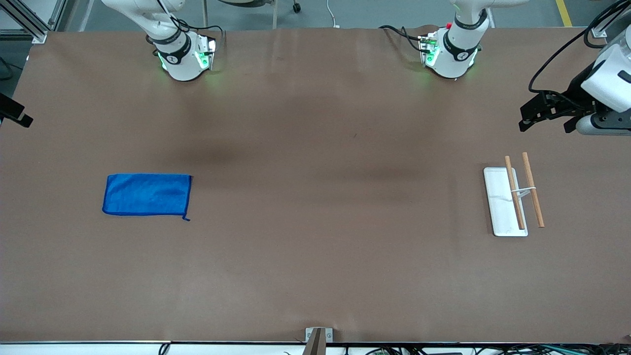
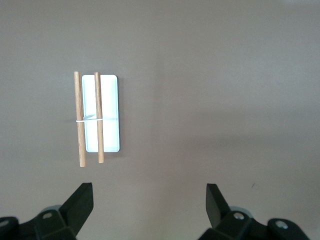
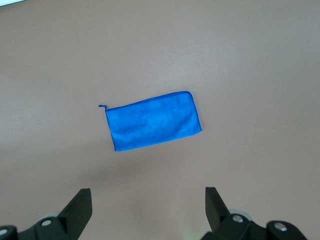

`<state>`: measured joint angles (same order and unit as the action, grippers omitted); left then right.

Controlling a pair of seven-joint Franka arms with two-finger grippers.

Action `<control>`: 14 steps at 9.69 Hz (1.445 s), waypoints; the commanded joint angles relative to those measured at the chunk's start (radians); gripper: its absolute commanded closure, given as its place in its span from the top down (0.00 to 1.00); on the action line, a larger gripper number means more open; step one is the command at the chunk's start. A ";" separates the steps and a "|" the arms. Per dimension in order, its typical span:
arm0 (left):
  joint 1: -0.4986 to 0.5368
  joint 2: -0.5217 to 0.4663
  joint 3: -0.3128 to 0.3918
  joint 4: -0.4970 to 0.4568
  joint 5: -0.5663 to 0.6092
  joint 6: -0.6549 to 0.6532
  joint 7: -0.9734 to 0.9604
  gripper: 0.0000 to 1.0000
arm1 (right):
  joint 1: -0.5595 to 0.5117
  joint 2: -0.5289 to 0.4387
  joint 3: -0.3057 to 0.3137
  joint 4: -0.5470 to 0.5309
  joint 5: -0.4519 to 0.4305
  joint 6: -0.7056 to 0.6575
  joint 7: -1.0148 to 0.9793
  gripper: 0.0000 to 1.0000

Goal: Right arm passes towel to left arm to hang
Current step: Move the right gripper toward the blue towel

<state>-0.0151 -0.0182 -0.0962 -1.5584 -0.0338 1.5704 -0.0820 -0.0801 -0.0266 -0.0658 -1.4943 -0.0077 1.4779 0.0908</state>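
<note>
I see the towel [image 1: 147, 194] lying flat on the brown bench [image 1: 315, 246], folded into a rectangle toward the right arm's end, its long axis running along the bench's length from one arm's end toward the other. Its small corner loop [image 1: 186, 218] sticks out at the corner nearer the front camera, on the side facing the middle of the bench. The right wrist view shows the towel [image 3: 154, 120] whole, slightly skewed in that picture, and the right tool [image 3: 148, 210] with its fingers spread wide and holding nothing, up in the air over bare bench beside the towel. From the front view I see only the tip of the right tool; the rest of the right arm is out of that picture. The left arm [image 1: 604, 84] reaches in at its own end of the bench. The left wrist view shows the left tool [image 2: 149, 207] also wide open and empty, over bare bench near a white tray [image 1: 499, 197] carrying a rack of two wooden rods [image 1: 523, 192], well apart from the towel.
</note>
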 commanded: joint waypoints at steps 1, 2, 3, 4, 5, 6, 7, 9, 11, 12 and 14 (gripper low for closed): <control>0.006 0.020 -0.003 -0.005 0.000 -0.009 0.002 0.99 | 0.005 -0.001 -0.005 0.006 -0.009 -0.004 0.000 1.00; 0.010 0.018 -0.003 -0.003 0.000 -0.010 0.019 0.99 | 0.005 -0.001 -0.005 0.006 -0.009 -0.004 0.000 1.00; 0.009 0.018 -0.003 -0.002 0.000 -0.012 0.008 0.99 | 0.005 -0.001 -0.005 0.006 -0.009 -0.002 -0.011 1.00; 0.001 0.021 -0.005 0.001 0.002 -0.010 -0.005 0.99 | 0.006 0.001 -0.005 0.008 -0.011 -0.002 -0.016 1.00; -0.003 0.024 -0.007 0.003 0.003 -0.010 -0.005 0.99 | 0.005 0.007 -0.006 0.002 -0.012 -0.007 -0.026 1.00; -0.005 0.024 -0.010 0.004 -0.003 -0.010 -0.009 1.00 | 0.013 0.014 -0.006 -0.038 -0.023 -0.002 -0.045 1.00; -0.005 0.024 -0.010 0.004 -0.008 -0.010 -0.005 1.00 | 0.016 0.034 -0.005 -0.091 -0.026 0.025 -0.049 1.00; 0.006 0.018 -0.005 -0.005 -0.012 -0.015 -0.002 1.00 | 0.023 0.083 -0.003 -0.231 -0.026 0.193 -0.072 1.00; 0.010 0.011 -0.003 -0.009 -0.014 -0.015 0.004 1.00 | 0.019 0.123 -0.005 -0.434 -0.028 0.458 -0.107 1.00; 0.010 0.011 0.015 -0.009 -0.018 -0.015 0.017 1.00 | 0.008 0.135 -0.005 -0.548 -0.029 0.623 -0.149 1.00; 0.010 -0.005 0.032 -0.035 -0.054 -0.015 0.019 1.00 | 0.005 0.215 -0.005 -0.699 -0.028 0.906 -0.164 1.00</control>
<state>-0.0105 -0.0172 -0.0718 -1.5553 -0.0656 1.5654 -0.0778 -0.0677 0.1738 -0.0739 -2.0986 -0.0209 2.2598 -0.0527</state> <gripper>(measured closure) 0.000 0.000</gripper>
